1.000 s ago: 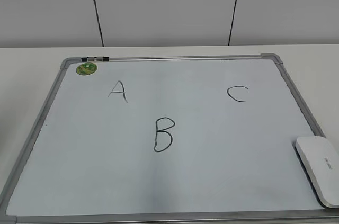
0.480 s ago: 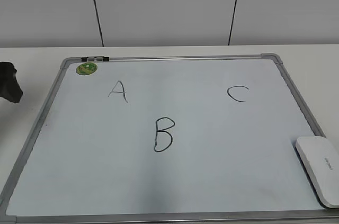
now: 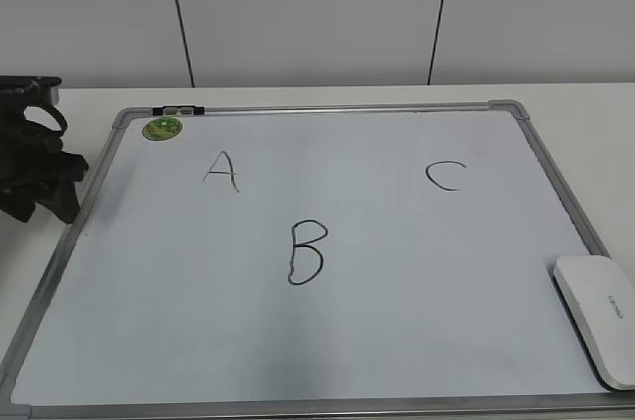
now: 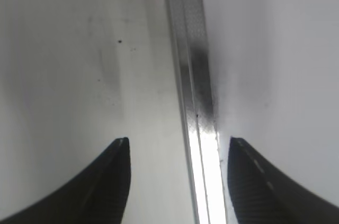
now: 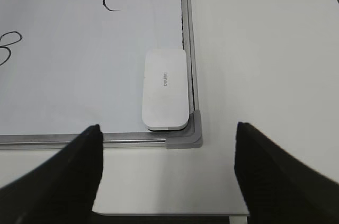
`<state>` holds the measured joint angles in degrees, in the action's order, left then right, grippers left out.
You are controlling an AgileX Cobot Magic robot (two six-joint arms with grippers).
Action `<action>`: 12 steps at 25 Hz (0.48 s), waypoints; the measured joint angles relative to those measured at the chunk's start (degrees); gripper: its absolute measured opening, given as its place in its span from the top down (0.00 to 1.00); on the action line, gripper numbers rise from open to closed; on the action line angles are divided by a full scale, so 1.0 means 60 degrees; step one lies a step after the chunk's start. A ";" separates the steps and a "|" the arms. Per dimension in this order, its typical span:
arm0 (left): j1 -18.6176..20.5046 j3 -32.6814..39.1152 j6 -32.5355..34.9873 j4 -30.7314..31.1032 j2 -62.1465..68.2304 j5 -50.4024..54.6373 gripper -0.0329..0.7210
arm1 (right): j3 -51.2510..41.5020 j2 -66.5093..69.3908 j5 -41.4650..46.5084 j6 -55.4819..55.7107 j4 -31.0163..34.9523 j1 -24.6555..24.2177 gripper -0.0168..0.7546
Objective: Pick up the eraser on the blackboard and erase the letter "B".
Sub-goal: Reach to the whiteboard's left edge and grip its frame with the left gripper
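The blackboard (image 3: 397, 341) is a white board with a grey metal frame, lying flat on the table. The letter "B" (image 3: 307, 252) is drawn in black at its middle; part of it shows in the right wrist view (image 5: 9, 47). The eraser (image 3: 599, 314) is a white rounded block in the board's near right corner, also in the right wrist view (image 5: 166, 89). My left gripper (image 3: 52, 204) is open over the board's left frame edge (image 4: 197, 102), its jaws (image 4: 177, 152) straddling it. My right gripper (image 5: 167, 144) is open, short of the eraser, above the bare table.
A black "A" (image 3: 221, 171) and "C" (image 3: 445, 175) are on the board. A round green sticker (image 3: 163, 128) and a small clip (image 3: 177, 111) sit at the far left corner. The table's near edge (image 5: 169, 213) shows below the right gripper.
My left arm has come into the exterior view from the left and now hangs over the board's left edge. The eraser and the letters have not moved.
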<state>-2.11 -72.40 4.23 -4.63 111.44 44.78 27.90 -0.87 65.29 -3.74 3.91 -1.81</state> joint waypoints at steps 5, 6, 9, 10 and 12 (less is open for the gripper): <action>0.0000 -0.0588 0.0016 -0.0134 0.0857 0.0277 0.45 | 0.0000 0.0000 0.0000 0.0000 0.0000 0.0000 0.24; 0.0000 -0.0710 0.0016 -0.0209 0.0975 0.0351 0.47 | 0.0000 0.0000 0.0000 0.0000 0.0000 0.0000 0.24; 0.0000 -0.0948 0.0016 -0.0290 0.1246 0.0505 0.53 | 0.0000 0.0000 0.0000 0.0000 0.0000 0.0000 0.24; 0.0000 -0.0978 0.0016 -0.0311 0.1298 0.0519 0.54 | 0.0000 0.0000 0.0000 0.0000 0.0000 0.0000 0.24; 0.0000 -0.0995 0.0016 -0.0324 0.1314 0.0529 0.58 | 0.0000 0.0000 0.0000 0.0000 0.0000 0.0000 0.24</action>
<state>-2.11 -78.37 4.33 -6.58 119.32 47.95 27.90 -0.87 65.29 -3.74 3.91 -1.81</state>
